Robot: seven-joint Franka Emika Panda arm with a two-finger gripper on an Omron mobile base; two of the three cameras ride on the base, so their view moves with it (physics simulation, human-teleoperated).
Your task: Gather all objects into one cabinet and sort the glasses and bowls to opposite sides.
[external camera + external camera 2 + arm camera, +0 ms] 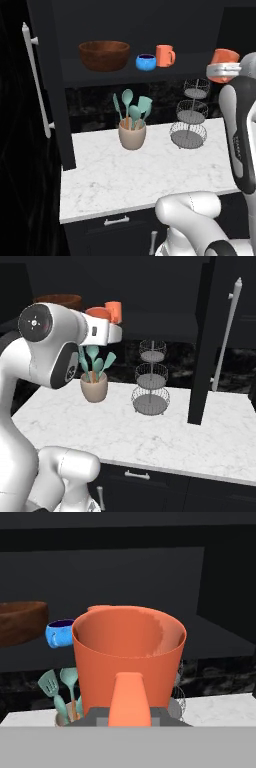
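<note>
An orange mug (129,657) sits clamped in the gripper (223,71), in front of the cabinet shelf (190,62).

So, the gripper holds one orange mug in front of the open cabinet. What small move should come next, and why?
Probably carry the held mug forward toward the cabinet shelf and set it near the other orange mug. That mug already stands right of the wooden bowl and blue bowl, so the right side seems the mugs' side. The gripper is not yet over the shelf.
</note>
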